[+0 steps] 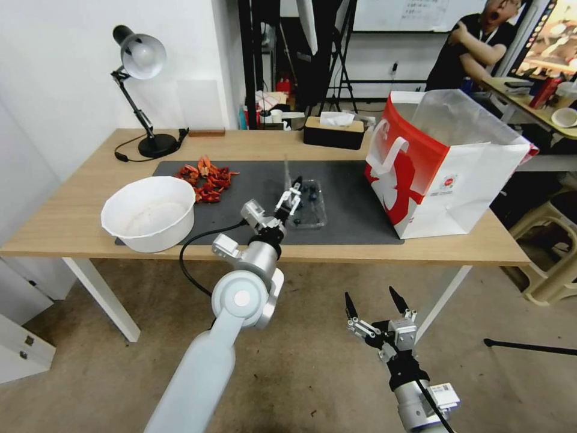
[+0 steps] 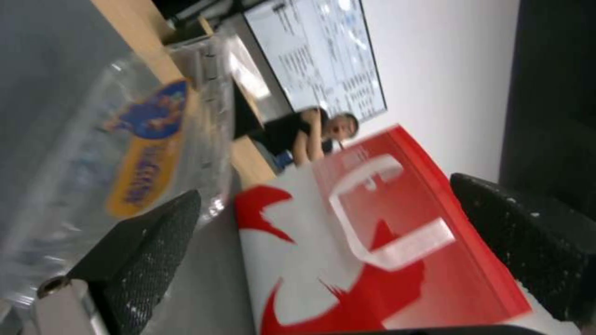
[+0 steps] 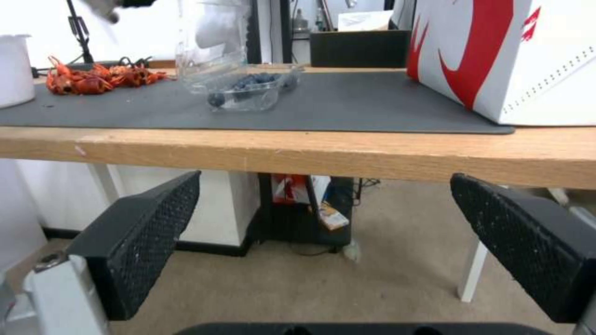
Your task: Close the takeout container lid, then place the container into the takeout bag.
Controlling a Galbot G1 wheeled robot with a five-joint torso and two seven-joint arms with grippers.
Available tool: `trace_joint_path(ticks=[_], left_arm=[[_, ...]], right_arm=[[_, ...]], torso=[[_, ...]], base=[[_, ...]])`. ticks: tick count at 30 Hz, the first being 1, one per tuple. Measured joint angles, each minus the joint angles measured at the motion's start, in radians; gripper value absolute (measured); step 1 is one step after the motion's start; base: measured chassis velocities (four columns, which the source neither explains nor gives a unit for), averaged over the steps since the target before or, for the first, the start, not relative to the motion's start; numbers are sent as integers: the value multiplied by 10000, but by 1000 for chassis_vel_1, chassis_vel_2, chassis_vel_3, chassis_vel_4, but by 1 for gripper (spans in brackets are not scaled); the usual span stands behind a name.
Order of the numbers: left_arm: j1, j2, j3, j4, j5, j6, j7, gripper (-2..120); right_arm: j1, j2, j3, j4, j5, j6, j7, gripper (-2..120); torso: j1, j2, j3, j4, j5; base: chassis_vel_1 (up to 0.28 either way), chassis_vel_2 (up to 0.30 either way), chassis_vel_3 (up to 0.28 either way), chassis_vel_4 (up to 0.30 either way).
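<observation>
You're barely started: the lid (image 1: pixel 287 174) stands open at centre frame, left tool (image 1: pixel 291 195) released beside it, right tool (image 1: pixel 374 307) released at the bottom, the bag (image 1: pixel 448 168) unfilled.

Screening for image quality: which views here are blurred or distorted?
Left wrist view: smeared by motion blur, the clear plastic lid and red-and-white paper takeout bag soft-edged. Right wrist view: sharp. Head view: sharp, wide-angle bending at the edges.

Beside the left gripper (image 1: pixel 293 193), the takeout container (image 1: pixel 308 208) was thin glossy clear plastic on a matt dark mat (image 1: pixel 348 207); beyond, the takeout bag (image 1: pixel 442 180) was smooth paper.
</observation>
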Motion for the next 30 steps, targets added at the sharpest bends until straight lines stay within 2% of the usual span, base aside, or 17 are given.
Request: trace_joint_path(ticks=[8, 10, 15, 23, 25, 26, 29, 30], left_arm=[[-684, -40, 375, 547, -380, 553, -436, 100], [-1074, -245, 455, 965, -765, 727, -768, 100], [-1452, -476, 449, 1406, -1183, 772, -985, 100], [-1872, -645, 588, 2031, -1209, 733, -1391, 74], [-1910, -635, 735, 2160, -971, 808, -1748, 64], [-1910, -635, 735, 2160, -971, 808, -1748, 64], [-1888, -637, 838, 2301, -649, 926, -2140, 49], [-1888, -637, 838, 2301, -649, 926, -2140, 49]], right_arm=[[-90, 81, 7, 3, -167, 86, -16, 100], [-120, 123, 20, -13, -210, 101, -17, 100], [-125, 170, 20, -40, -235, 103, -19, 100], [-91, 209, 8, -84, -171, 97, -66, 100], [-71, 189, -6, -31, 89, 86, -234, 100], [-71, 189, -6, -31, 89, 86, -234, 100], [79, 62, 90, 214, 995, 63, -772, 100], [79, 62, 90, 214, 995, 63, -772, 100]], torso=[[0, 0, 0, -1, 0], [0, 0, 0, -1, 1], [0, -1, 0, -1, 1], [0, 0, 0, 0, 1], [0, 0, 0, -1, 1], [0, 0, 0, -1, 1], [0, 0, 0, -2, 0], [0, 0, 0, -2, 0]], base=[[0, 0, 0, 0], [0, 0, 0, 0], [0, 0, 0, 0], [0, 0, 0, 0], [0, 0, 0, 0], [0, 0, 0, 0], [0, 0, 0, 0], [0, 0, 0, 0]])
